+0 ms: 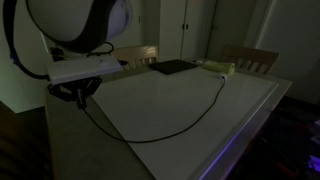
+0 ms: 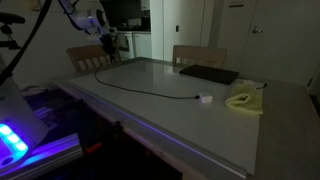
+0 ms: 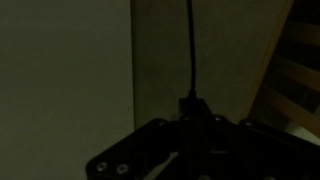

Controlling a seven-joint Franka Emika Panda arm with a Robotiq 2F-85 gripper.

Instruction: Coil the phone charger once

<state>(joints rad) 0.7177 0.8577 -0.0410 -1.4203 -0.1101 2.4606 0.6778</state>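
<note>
The phone charger is a thin black cable (image 1: 160,138) lying in a long curve across the pale table (image 1: 255,105). It also shows in an exterior view (image 2: 140,90), where it ends at a small white plug (image 2: 205,99). My gripper (image 1: 82,93) hangs at the table's corner, and it shows in both exterior views (image 2: 106,42). One end of the cable rises to it. In the wrist view the cable (image 3: 191,45) runs straight away from a dark plug held between my jaws (image 3: 190,118). The scene is very dark.
A flat black pad (image 1: 172,67) and a pale greenish folded cloth (image 1: 216,68) lie at the far side of the table; both also show in an exterior view, the pad (image 2: 208,74) and the cloth (image 2: 243,100). Wooden chairs (image 1: 252,58) (image 2: 92,55) stand around the table.
</note>
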